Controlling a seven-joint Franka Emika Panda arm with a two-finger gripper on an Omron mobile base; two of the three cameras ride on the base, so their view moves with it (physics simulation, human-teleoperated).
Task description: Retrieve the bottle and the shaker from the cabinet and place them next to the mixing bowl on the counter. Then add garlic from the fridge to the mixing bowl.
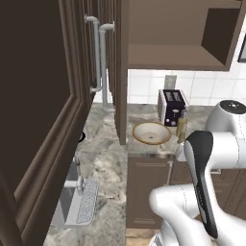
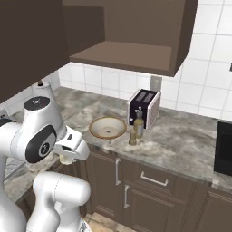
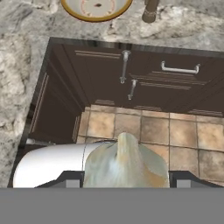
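My gripper [image 3: 126,178] is shut on a pale garlic bulb [image 3: 126,159], with a dark fingertip on each side of it. It hangs in front of the counter edge over the tiled floor; in the right base view the gripper [image 2: 67,157] sits low at the left. The mixing bowl [image 3: 96,8] [image 2: 108,127] [image 1: 151,133] rests on the counter [image 2: 181,136]. Just right of it stand the olive-yellow bottle [image 2: 138,123] [image 1: 181,127] and the small brown shaker [image 2: 132,137] [image 3: 151,11]. The cabinet [image 2: 122,41] above stands open with a bare shelf. The fridge is out of view.
A dark toaster [image 2: 145,108] stands behind the bottle against the tiled wall. An open cabinet door [image 1: 122,72] hangs left of the bowl. Base cabinet doors [image 3: 144,83] lie below the counter edge. A black stovetop [image 2: 224,147] is at the far right, a sink [image 1: 79,202] at the left.
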